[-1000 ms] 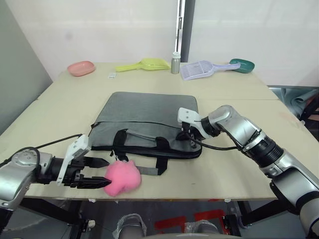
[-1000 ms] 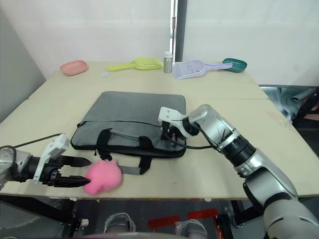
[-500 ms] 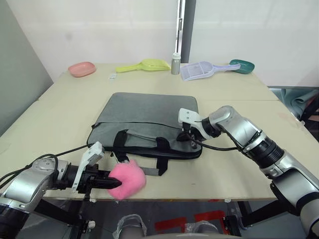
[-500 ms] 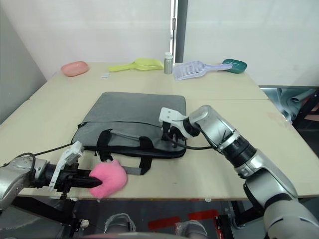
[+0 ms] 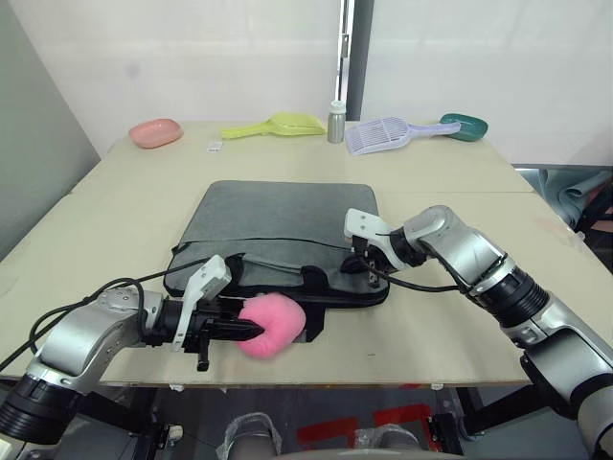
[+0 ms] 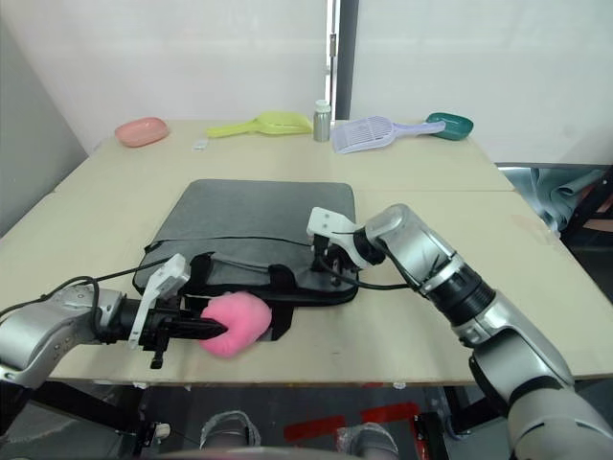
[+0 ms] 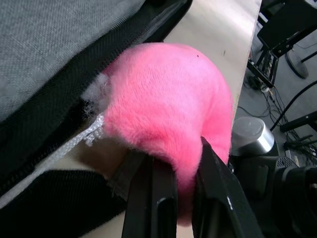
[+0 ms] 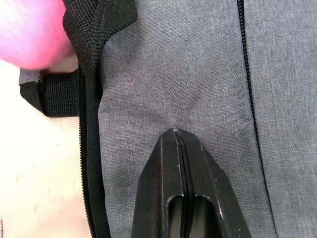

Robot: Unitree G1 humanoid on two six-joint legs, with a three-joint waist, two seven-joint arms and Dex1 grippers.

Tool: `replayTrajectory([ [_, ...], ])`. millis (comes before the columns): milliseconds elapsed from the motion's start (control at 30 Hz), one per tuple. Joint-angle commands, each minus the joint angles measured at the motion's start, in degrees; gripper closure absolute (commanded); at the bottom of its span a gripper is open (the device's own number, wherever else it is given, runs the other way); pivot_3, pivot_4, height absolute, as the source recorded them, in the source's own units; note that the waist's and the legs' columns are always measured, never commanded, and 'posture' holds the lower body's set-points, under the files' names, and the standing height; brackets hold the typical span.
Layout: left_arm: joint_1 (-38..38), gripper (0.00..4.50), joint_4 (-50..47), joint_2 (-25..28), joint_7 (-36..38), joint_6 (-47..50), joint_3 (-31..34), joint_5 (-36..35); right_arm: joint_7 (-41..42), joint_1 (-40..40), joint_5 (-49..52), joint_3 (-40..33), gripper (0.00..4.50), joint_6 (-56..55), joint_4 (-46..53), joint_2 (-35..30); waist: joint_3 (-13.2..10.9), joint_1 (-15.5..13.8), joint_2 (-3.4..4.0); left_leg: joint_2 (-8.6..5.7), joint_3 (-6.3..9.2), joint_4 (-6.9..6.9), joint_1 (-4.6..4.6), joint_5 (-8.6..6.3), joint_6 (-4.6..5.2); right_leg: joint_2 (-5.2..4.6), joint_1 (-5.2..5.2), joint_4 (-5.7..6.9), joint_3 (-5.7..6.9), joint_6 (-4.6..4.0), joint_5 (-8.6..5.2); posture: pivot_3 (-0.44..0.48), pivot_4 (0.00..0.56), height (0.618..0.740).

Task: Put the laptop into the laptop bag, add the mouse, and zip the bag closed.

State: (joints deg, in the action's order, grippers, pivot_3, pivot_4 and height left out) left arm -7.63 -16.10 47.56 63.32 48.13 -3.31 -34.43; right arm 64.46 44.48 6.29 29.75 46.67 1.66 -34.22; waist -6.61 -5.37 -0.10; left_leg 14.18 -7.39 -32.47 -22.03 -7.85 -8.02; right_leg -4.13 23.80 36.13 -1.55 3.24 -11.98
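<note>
A pale wooden table (image 5: 115, 220) stands against white walls, with a pink oval dish (image 5: 156, 132), a yellow-green plastic scoop (image 5: 276, 125), a small grey metal canister (image 5: 336, 123), a lilac slotted litter scoop (image 5: 383, 134) and a dark green scoop (image 5: 465, 126) lined up along its far edge.

A second ago the left gripper (image 5: 247, 331) sat out near the table's front-left edge, its two black fingers spread around the fuzzy pink round plush (image 5: 272, 326). Now the fingers are closed on the plush, pinching its fur — the left wrist view shows them sunk into it — and arm and toy have travelled to the robot's right and inward, so the plush presses against the front edge of the flat grey fabric laptop bag (image 5: 278, 225), over the black strap handles (image 5: 316, 278) where they lie on the table.

The bag itself has not moved. It lies flat mid-table, long axis running left to right, with its black zipper (image 8: 85, 163) edge and handles facing the robot.

The right gripper (image 5: 362, 271) remains on the bag's front-right corner. In its wrist view its two black fingers (image 8: 168, 188) are pressed together, tips resting on the grey fabric — I cannot see anything between them.
</note>
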Motion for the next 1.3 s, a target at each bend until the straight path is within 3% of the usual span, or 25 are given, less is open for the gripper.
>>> replayTrajectory([
  [33, -2.6, 4.45, -2.4, -2.3, -1.9, 0.2, -2.9, 0.6, 0.8, -1.3, -0.3, 1.7, 4.5, 1.7, 0.0, -0.5, 0.0, 0.0, 0.0, 0.0, 0.0, 0.0, 0.0, 0.0, 0.0, 0.0, 0.0, 0.01, 0.0, 0.0, 0.0, 0.0, 0.15, 0.74],
  [133, -5.0, 4.45, -1.9, -5.0, -3.2, -0.1, -5.2, 1.4, 0.9, -1.2, -0.3, 1.8, 4.5, 1.9, 0.1, -0.4, 0.0, -0.1, 0.0, -0.01, 0.0, -0.01, 0.01, 0.0, 0.0, -0.01, -0.01, 0.01, 0.0, 0.0, 0.0, 0.0, 0.15, 0.74],
  [267, -7.1, 4.45, -3.8, -8.5, -1.7, 1.1, -5.6, -2.7, 1.0, -0.9, -0.4, 2.0, 4.5, 2.0, 0.1, -0.1, 0.0, 0.1, 0.0, 0.0, 0.0, 0.0, 0.0, 0.0, 0.0, 0.0, 0.0, 0.01, 0.0, 0.0, 0.0, 0.0, 0.15, 0.74],
  [600, -9.4, 4.45, -3.6, -9.7, 6.5, -0.7, -12.4, -3.1, 1.4, 0.4, -0.8, 2.6, 4.5, 1.3, -1.1, 0.5, 0.0, 0.3, 0.0, 0.0, -0.03, 0.05, 0.0, 0.0, 0.0, 0.0, 0.02, -0.02, -0.01, 0.0, 0.0, 0.0, 0.15, 0.74],
  [733, -9.2, 4.45, -3.2, -9.5, 5.6, -2.0, -12.2, -1.4, 1.4, 0.6, -0.9, 2.6, 4.5, 1.4, -1.1, 0.8, 0.0, 0.5, 0.01, 0.0, -0.04, 0.08, 0.0, 0.0, 0.0, 0.0, 0.03, -0.04, -0.01, 0.0, 0.0, 0.0, 0.15, 0.74],
  [867, -7.0, 3.02, -3.9, -6.5, 3.7, 0.0, -7.3, -2.8, 1.5, 0.5, -1.1, 2.3, 4.5, 1.2, -1.4, 0.7, 0.0, 0.9, 0.02, 0.0, -0.04, 0.08, 0.01, 0.0, -0.01, 0.01, 0.03, -0.03, -0.02, 0.0, 0.0, 0.0, 0.15, 0.74],
  [1067, 1.9, 0.89, -10.6, 3.7, 6.8, -2.0, 4.9, -6.5, 1.6, 0.7, -1.4, 2.1, 4.5, 0.5, -2.3, 1.2, 0.0, 1.5, 0.03, 0.02, -0.05, 0.2, -0.02, 0.0, -0.01, 0.04, 0.07, -0.13, 0.0, 0.0, -0.01, 0.0, 0.15, 0.74],
  [1200, 7.1, 0.89, -10.8, 11.1, 12.0, -1.8, 18.0, -10.7, 1.9, 1.4, -1.5, 2.0, 4.5, -0.4, -3.6, 1.8, -0.1, 1.7, 0.04, 0.03, -0.06, 0.2, 0.01, 0.0, -0.01, 0.04, 0.1, -0.09, -0.02, 0.01, -0.02, 0.0, 0.15, 0.74],
  [1300, 7.8, 0.89, -8.0, 13.7, 14.1, -1.6, 25.9, -13.1, 2.0, 1.8, -1.5, 1.5, 4.5, -1.0, -4.3, 1.9, -0.1, 1.7, 0.06, 0.04, -0.07, 0.2, 0.01, -0.01, -0.02, 0.05, 0.11, -0.09, -0.04, 0.02, -0.03, 0.0, 0.15, 0.74],
])
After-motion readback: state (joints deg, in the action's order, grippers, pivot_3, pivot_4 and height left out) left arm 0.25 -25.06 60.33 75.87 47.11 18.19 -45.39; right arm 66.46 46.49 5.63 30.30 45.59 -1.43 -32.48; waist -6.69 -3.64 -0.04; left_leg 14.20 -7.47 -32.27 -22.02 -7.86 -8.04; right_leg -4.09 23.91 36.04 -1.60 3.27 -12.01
